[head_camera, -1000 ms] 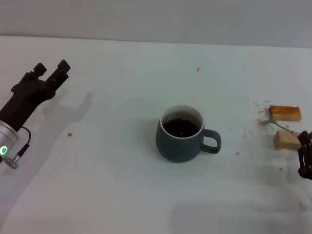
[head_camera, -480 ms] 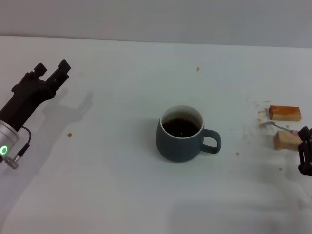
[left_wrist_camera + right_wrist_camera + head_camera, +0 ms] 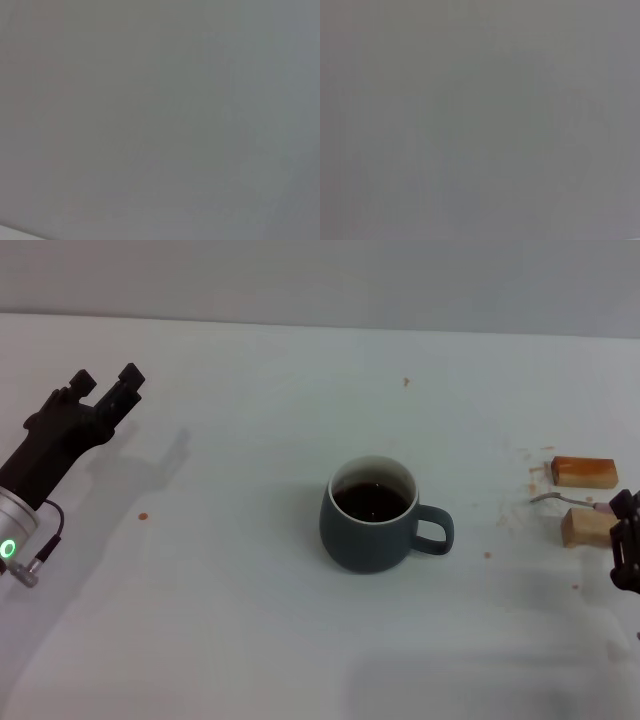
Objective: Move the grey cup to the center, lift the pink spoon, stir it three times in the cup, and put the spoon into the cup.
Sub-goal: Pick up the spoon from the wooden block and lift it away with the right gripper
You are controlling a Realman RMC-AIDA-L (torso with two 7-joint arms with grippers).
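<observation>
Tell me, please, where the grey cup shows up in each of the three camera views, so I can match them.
Head view: the grey cup stands near the middle of the table, its handle toward the robot's right, dark liquid inside.
Left wrist view: not in it; a plain grey surface and a bit of the white table's edge show.
Right wrist view: not in it; only plain grey.
Shared landmark: only the white table's edge against the grey wall, in the head view and the left wrist view.

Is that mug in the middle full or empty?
Neither: the grey cup stands upright on the table holding dark liquid, its surface sitting below the pale rim with white inner wall showing above.
</observation>
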